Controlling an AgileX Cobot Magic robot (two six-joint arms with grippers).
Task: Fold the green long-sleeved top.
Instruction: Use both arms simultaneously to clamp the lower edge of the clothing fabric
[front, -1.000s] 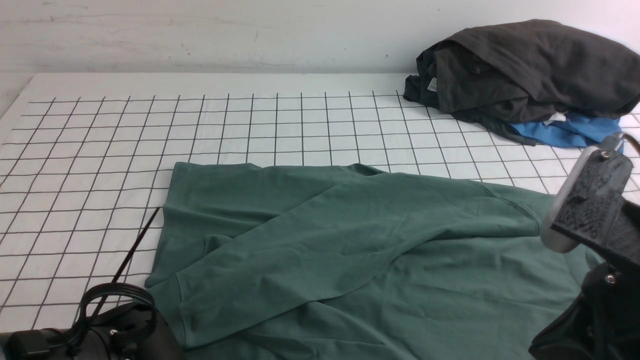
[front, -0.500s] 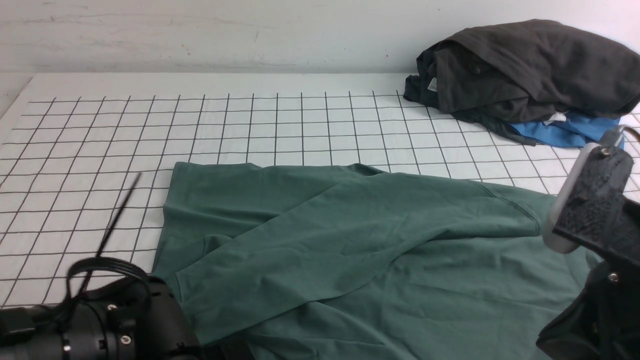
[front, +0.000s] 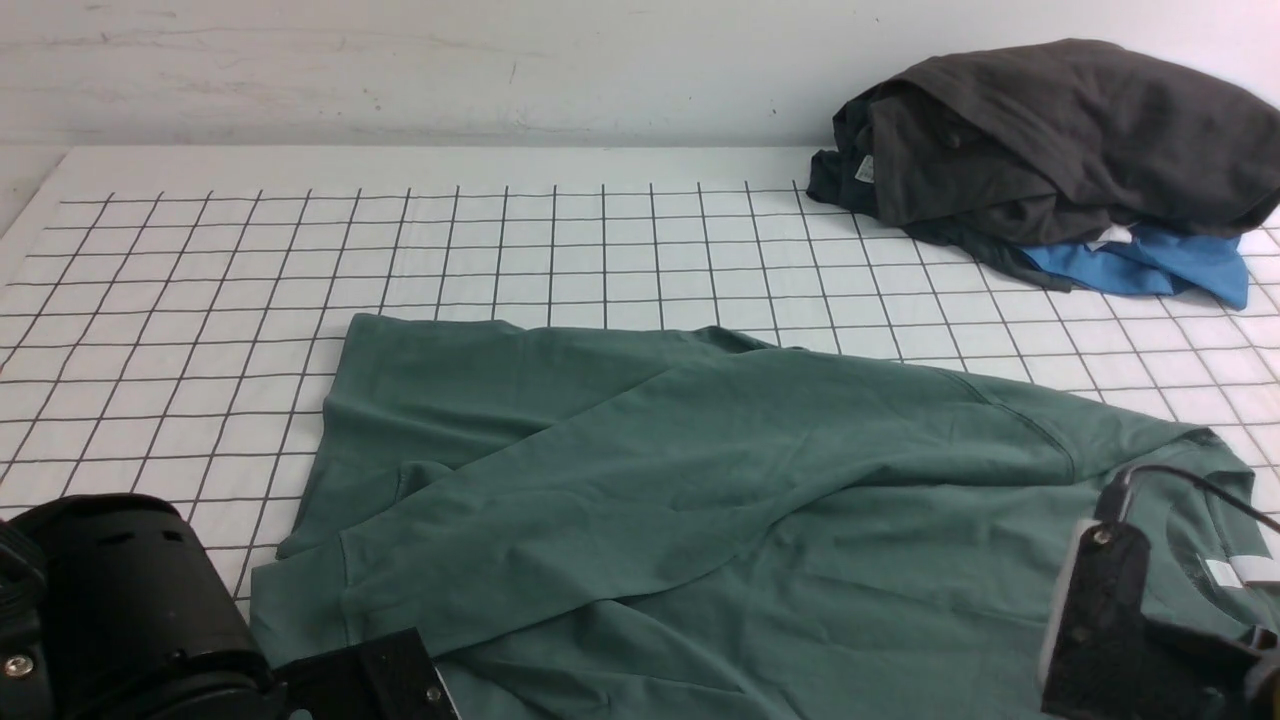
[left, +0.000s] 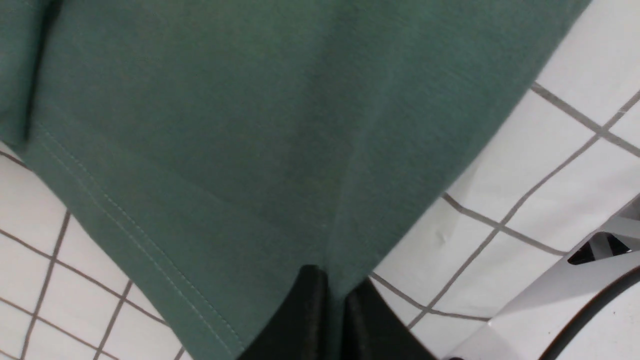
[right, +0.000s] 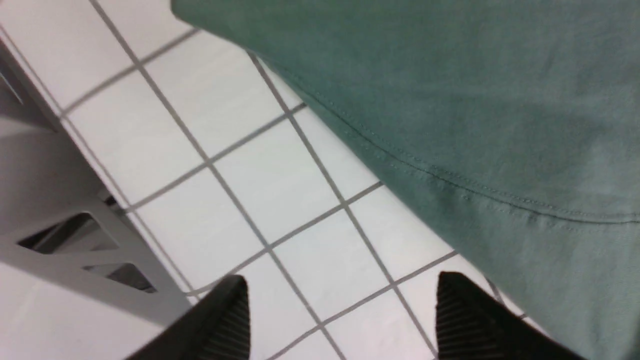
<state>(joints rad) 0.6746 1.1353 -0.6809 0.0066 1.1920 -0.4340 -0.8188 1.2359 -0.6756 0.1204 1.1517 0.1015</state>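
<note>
The green long-sleeved top lies spread over the near half of the gridded table, one sleeve folded diagonally across its body. Its white neck label shows at the near right. My left arm sits low at the near left corner of the top. In the left wrist view my left gripper is shut on a pinched fold of the green top near its stitched hem. My right arm is low at the near right. My right gripper stands open over bare table, beside the top's hem, holding nothing.
A dark charcoal garment is heaped on a bright blue garment at the back right. The white gridded cloth covers the table. A grey frame part shows at the table's edge by the right gripper.
My left gripper has closed on the top's near left edge, and that corner has shifted leftward. My right arm has dropped lower and its gripper has opened.
</note>
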